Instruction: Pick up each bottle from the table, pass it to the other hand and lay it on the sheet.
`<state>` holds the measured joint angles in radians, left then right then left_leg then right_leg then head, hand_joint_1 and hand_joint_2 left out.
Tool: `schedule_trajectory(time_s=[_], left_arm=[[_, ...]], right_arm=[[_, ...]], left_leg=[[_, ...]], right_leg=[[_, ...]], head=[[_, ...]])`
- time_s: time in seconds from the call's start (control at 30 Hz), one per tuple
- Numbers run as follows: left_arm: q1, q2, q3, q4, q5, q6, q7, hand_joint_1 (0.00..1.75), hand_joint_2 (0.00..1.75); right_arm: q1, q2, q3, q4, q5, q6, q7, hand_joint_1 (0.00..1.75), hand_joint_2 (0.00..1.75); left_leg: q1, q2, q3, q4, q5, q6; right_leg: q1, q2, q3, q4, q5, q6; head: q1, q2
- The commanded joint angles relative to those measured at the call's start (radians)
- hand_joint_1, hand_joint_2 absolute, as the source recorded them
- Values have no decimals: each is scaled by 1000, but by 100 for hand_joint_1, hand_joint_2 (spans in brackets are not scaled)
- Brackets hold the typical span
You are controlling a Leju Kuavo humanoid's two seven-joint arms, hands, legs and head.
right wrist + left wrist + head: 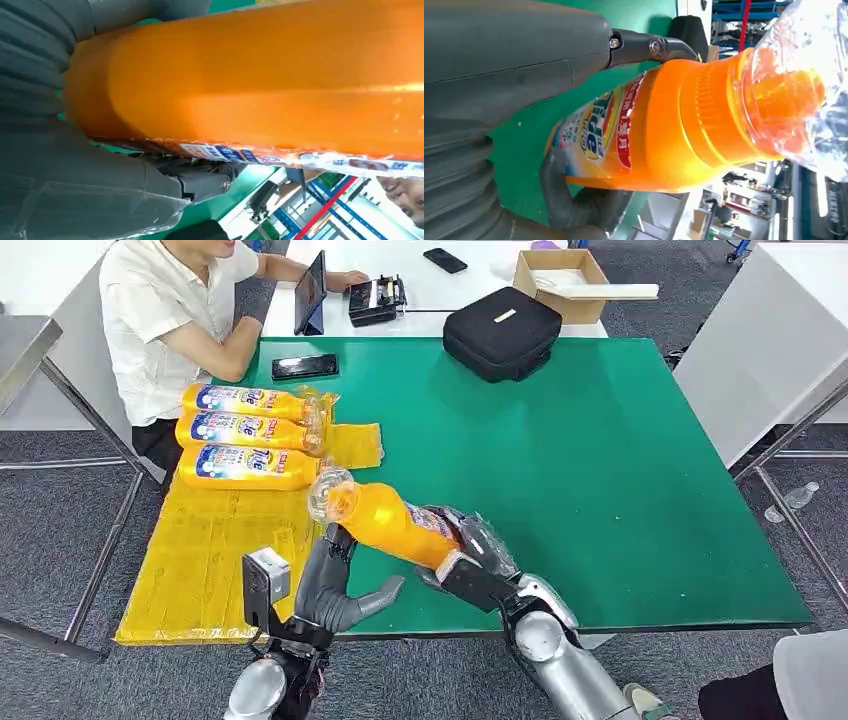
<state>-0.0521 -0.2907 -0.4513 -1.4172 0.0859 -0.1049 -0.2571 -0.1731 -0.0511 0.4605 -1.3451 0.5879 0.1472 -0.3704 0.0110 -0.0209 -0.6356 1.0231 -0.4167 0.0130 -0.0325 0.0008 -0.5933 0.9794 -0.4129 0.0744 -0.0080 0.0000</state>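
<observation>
R hand point(478, 562) is clamped round the base end of the orange bottle point(395, 522), fingers wrapped over its body; the right wrist view shows the bottle point(260, 80) pressed against the palm w/ a dark finger point(200, 180) curled under it. Bottle sits lower centre of the head view, tilted, its clear-wrapped cap end pointing toward upper left, over the table's near edge.

L hand point(335, 585) is beneath the bottle's neck, fingers apart and reaching up, thumb stuck out to the right. In the left wrist view a finger point(649, 47) lies along one side of the bottle point(664, 135) and the thumb point(574, 200) along the other; can't tell if they press it or just flank it.

R arm comes in from bottom right, forearm angled up-left. L arm rises from bottom left, wrist bent up.

Three more bottles point(245, 435) lie side by side at upper left on the yellow sheet point(200, 560), which covers the left end of the green table point(620, 490). A person point(170, 310) sits at upper left.
</observation>
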Motion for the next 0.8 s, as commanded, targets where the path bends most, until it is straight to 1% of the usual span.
schedule_trajectory(time_s=[0.03,0.07,0.17,0.2,0.23,0.27,0.3,0.33,0.37,0.47,0.53,0.6,0.63,0.67,0.77,0.8], left_arm=[[-26,-57,-68,65,47,-24,9,0,175],[-26,-57,-68,65,47,-24,9,0,175],[-25,-58,-70,66,46,-24,9,0,175],[-25,-56,-73,62,51,-29,2,0,175],[-25,-55,-75,60,51,-29,1,0,175],[-25,-54,-76,54,54,-29,0,0,175],[-27,-54,-78,53,56,-30,-2,0,175],[-29,-55,-78,53,56,-30,-2,0,175],[-30,-55,-79,53,58,-31,-4,0,175],[-40,-58,-80,57,67,-33,-8,0,175],[-43,-58,-78,57,71,-31,-12,0,175],[-38,-56,-76,40,23,11,-50,0,175],[-34,-56,-73,33,22,13,-50,0,175],[-34,-54,-72,31,22,13,-50,0,175],[-34,-54,-72,31,22,13,-50,0,175],[-34,-54,-72,31,22,13,-50,0,175]], right_arm=[[-100,8,106,162,43,-16,8,173,175],[-100,8,106,162,43,-16,8,173,175],[-99,5,106,163,43,-18,7,171,175],[-102,3,114,166,43,-18,6,171,175],[-103,1,117,168,43,-18,7,169,175],[-108,-1,126,171,46,-21,7,169,175],[-114,1,131,177,45,-22,7,169,175],[-116,1,132,177,45,-22,7,168,175],[-123,4,136,186,45,-23,6,175,175],[-141,9,156,207,41,-22,7,175,175],[-149,12,162,211,41,-24,7,175,175],[-134,0,161,178,41,-38,18,175,175],[-127,-7,159,169,41,-40,20,175,175],[-124,-10,158,167,41,-40,20,175,175],[-124,-10,158,167,41,-40,20,175,175],[-124,-10,158,167,41,-40,20,175,175]], left_leg=[[0,1,2,0,-1,0],[1,2,4,1,-2,0],[1,1,2,0,-1,0],[1,2,5,0,-2,0],[0,2,3,0,-2,0],[1,2,5,1,-3,0],[1,1,3,1,-2,0],[1,2,5,1,-3,0],[1,2,3,1,-2,0],[1,3,4,1,-3,0],[1,1,2,1,-1,0],[0,1,1,1,-1,0],[1,2,3,1,-2,0],[1,0,1,1,-1,0],[1,0,3,1,-2,0],[2,2,7,1,-4,0]], right_leg=[[1,0,2,-1,0,-2],[2,1,4,-1,-1,-4],[1,0,3,-1,-1,-3],[2,0,5,-1,-2,-4],[1,0,3,0,-1,-3],[2,0,5,-1,-2,-5],[1,0,3,0,-1,-3],[2,0,5,-1,-2,-4],[2,0,3,-1,-1,-3],[2,1,5,0,-2,-5],[1,0,2,0,-1,-3],[1,0,1,0,-1,-2],[1,0,3,0,-1,-4],[1,-1,1,0,-1,-2],[2,-1,4,0,-2,-4],[3,-1,8,-1,-3,-7]], head=[[0,0],[0,0],[0,0],[0,0],[0,0],[0,0],[0,0],[0,0],[0,0],[0,0],[0,0],[0,0],[0,0],[0,0],[0,0],[0,0]])
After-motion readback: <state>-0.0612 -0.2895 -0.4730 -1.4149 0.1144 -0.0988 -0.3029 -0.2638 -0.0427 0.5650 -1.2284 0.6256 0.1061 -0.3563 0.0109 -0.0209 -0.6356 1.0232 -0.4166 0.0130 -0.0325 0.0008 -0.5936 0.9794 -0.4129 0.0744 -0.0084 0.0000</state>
